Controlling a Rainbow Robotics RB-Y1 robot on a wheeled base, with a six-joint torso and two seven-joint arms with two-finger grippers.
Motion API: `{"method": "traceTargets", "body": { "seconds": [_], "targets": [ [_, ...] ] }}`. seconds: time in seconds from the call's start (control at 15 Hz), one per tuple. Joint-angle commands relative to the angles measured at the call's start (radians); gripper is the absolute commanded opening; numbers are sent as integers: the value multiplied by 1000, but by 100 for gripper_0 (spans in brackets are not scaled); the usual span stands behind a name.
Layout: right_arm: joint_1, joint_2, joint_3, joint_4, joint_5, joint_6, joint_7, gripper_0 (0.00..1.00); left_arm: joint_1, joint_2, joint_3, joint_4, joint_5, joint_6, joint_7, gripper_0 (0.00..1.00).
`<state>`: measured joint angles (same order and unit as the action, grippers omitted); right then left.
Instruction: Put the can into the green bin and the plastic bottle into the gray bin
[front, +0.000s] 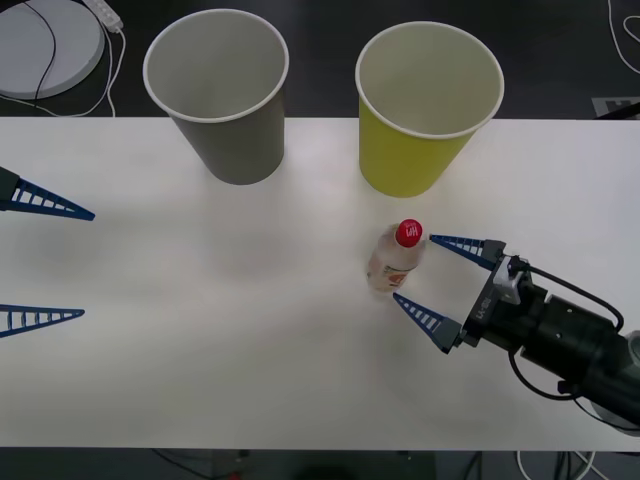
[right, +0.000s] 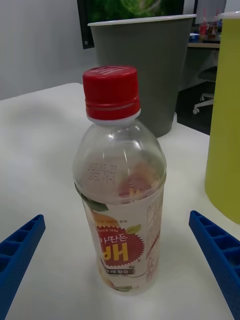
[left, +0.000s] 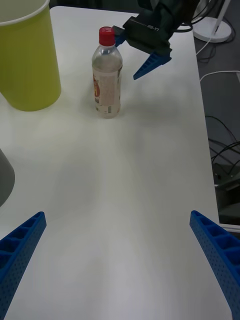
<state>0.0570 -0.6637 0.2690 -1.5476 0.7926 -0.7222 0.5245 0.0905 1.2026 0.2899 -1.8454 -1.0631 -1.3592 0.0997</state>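
Front view, bottle: the plastic bottle (front: 396, 257) stands upright on the white tabletop (front: 230, 330), at about 6 o'clock from the green bin (front: 425, 110) and near it; the gray bin (front: 220, 95) sits at 11 o'clock, well apart.
Front view, right gripper (front: 440, 282): jaws spread wide, tips flanking the bottle from 4 o'clock, not touching it.
Front view, left gripper (front: 55, 262): at the tabletop's 9 o'clock edge, jaws released, idle.
Right wrist view: the bottle (right: 120, 200) is centred between the blue fingers (right: 220, 260), red cap on, seemingly empty.
Left wrist view: the bottle (left: 106, 75) stands just beside the green bin (left: 27, 60), with the right gripper (left: 145, 47) behind it.
Handling: probably light, thin-walled, smooth and tippy; I would close gently on the labelled mid-body, below the shoulder.
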Motion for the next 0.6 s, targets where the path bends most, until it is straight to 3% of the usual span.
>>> {"method": "traceTargets", "body": {
  "seconds": [0.07, 0.6],
  "targets": [
    [-19, 10, 24, 0, 1, 35, 0, 100, 0, 0, 0, 0, 0, 0, 0, 100],
    [-66, 46, 56, 0, 45, 115, -15, 100, 0, 0, 0, 0, 0, 0, 0, 100]
  ]
}}
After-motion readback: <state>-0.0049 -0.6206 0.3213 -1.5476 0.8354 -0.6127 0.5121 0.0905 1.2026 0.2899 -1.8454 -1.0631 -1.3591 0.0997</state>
